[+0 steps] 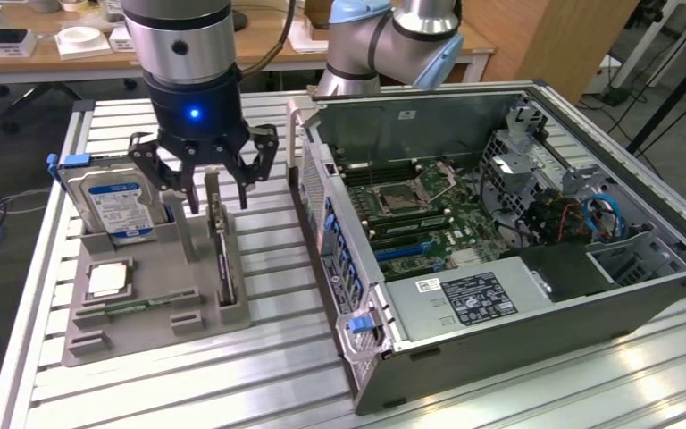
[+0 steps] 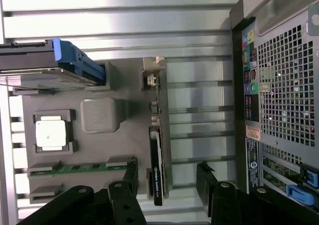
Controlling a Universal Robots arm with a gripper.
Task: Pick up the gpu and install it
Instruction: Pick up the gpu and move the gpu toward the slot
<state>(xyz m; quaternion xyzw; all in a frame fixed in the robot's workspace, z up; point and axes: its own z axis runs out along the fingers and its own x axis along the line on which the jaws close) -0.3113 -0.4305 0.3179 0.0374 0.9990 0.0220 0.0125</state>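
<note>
The gpu [image 1: 224,259] is a thin dark card standing on edge in a slot of the grey holder [image 1: 140,331]. My gripper [image 1: 215,198] hangs over the card's far end, fingers open and spread to either side of it. In the wrist view the gpu [image 2: 155,165] runs between my two black fingertips, closer to one of them, and my gripper [image 2: 168,172] grips nothing. The card's metal bracket [image 2: 153,80] shows at its far end.
The holder [image 2: 99,115] also carries a blue-labelled hard drive [image 1: 111,201], a square processor [image 1: 107,279] and a green memory strip [image 1: 140,307]. The open computer case [image 1: 498,241] lies at the exterior view's right, its motherboard [image 1: 421,214] exposed, all on a slatted metal table [image 1: 260,375].
</note>
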